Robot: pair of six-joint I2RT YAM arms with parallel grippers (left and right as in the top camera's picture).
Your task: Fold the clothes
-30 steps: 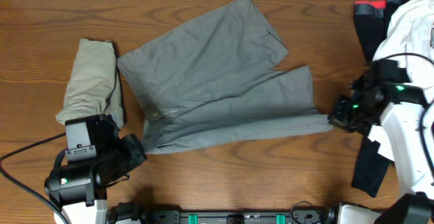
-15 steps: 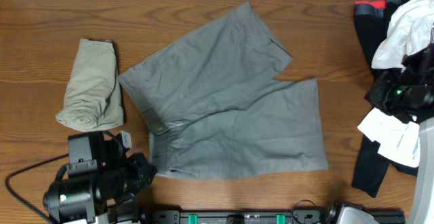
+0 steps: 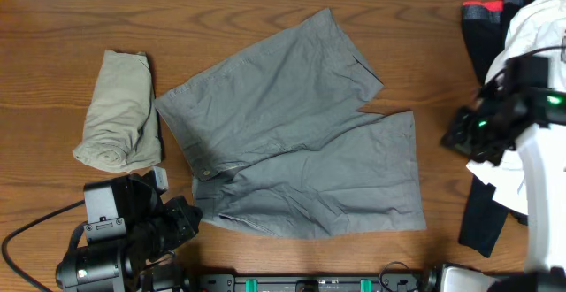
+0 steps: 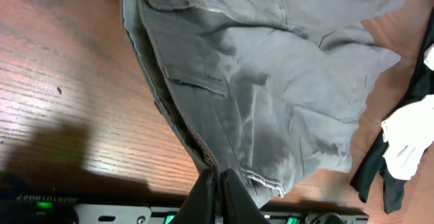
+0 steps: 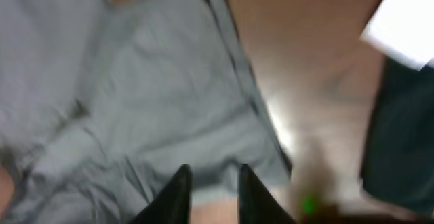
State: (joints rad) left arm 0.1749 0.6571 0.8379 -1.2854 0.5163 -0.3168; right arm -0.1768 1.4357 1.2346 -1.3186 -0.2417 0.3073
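Risks dragging the grey shorts (image 3: pixel 292 124) askew and bunching them, with left claw (image 4: pixel 217 178) clamped on the waistband corner (image 4: pixel 198 153) alone and right claw (image 5: pixel 212 173) parted, empty, over the hem (image 3: pixel 417 168).

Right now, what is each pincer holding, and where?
Left pincer pinches the grey shorts at a waistband corner; right pincer is open, holding nothing.
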